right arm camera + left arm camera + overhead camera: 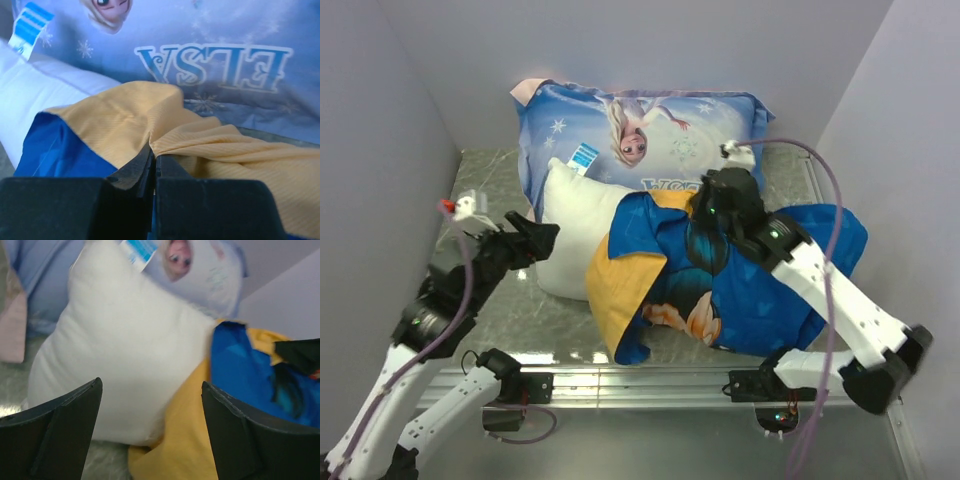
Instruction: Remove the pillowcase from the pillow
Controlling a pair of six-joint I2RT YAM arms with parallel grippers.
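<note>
Pillowcase (672, 292) — nipped by right hand (153, 152), pillow (575, 232) half-bare

1. The left arm (382, 392) rose from its base at the lower left, elbow bent, with the wrist reaching up and to the right.
2. The left gripper (538, 236) pointed rightward, its two fingers (65, 425) spread wide apart and gripping nothing.
3. The right arm (830, 295) stretched diagonally from the lower right toward the upper left, its white forearm nearly straight.
4. The right gripper (712, 205) faced the far side, its fingers pressed together and pinching a fold of the pillowcase (210, 145).
</note>
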